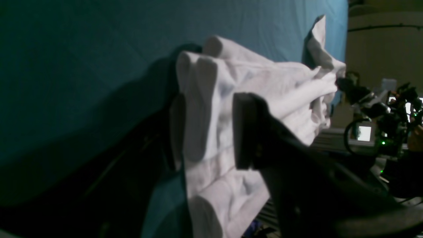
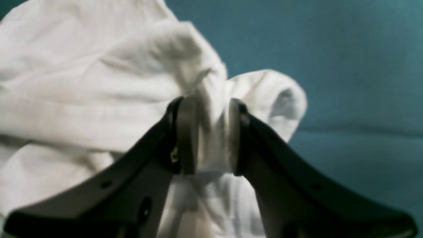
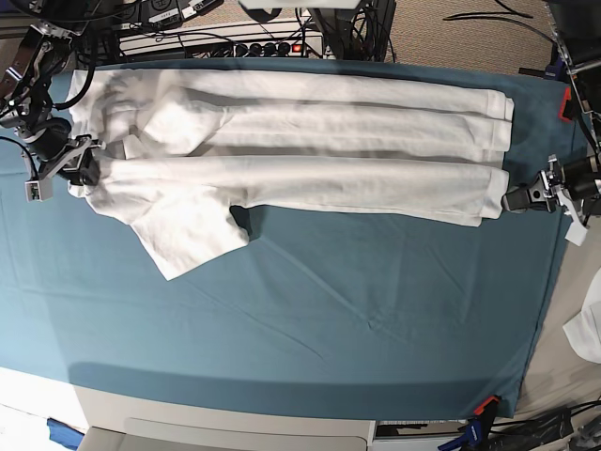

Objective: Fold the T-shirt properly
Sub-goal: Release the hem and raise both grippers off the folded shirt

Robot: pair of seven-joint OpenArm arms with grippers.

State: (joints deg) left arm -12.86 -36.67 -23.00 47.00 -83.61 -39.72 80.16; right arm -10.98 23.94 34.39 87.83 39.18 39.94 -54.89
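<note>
The T-shirt [image 3: 300, 155] is lying folded into a long band across the far half of the teal table cover [image 3: 357, 319], one sleeve spreading toward the near side at the collar end. The right gripper [image 2: 206, 138] is sitting partly parted with a bunch of white cloth lying loose between its pads [image 2: 186, 135]. The left gripper [image 1: 211, 132] is standing wider, hem folds lying between its fingers; whether it is really clamping them is hard to tell, since one finger is lost in shadow
</note>
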